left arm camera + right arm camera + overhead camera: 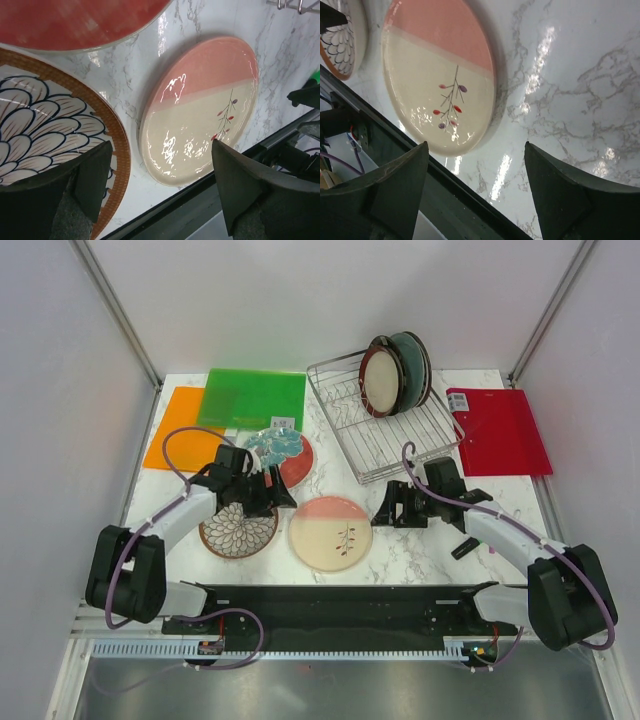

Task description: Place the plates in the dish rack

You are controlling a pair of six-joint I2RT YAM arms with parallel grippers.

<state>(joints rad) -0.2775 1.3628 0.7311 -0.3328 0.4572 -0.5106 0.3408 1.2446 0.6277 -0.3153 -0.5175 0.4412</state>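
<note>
Left tool (162, 170): wide open, empty, over the brown plate (238, 530) edge.
Right tool (477, 170): wide open, empty, by the pink plate (330, 532), worktop's (420, 550) near edge.
Dish rack (400, 440): far side, cream plate (380, 380) inside.
Risk: I fear flat, shiny plates slip free.

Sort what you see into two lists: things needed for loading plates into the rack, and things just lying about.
Job: dish rack, racked plates, sprig plate, petal plate, red floral plate.
Lying about: green board, orange board, red board.
</note>
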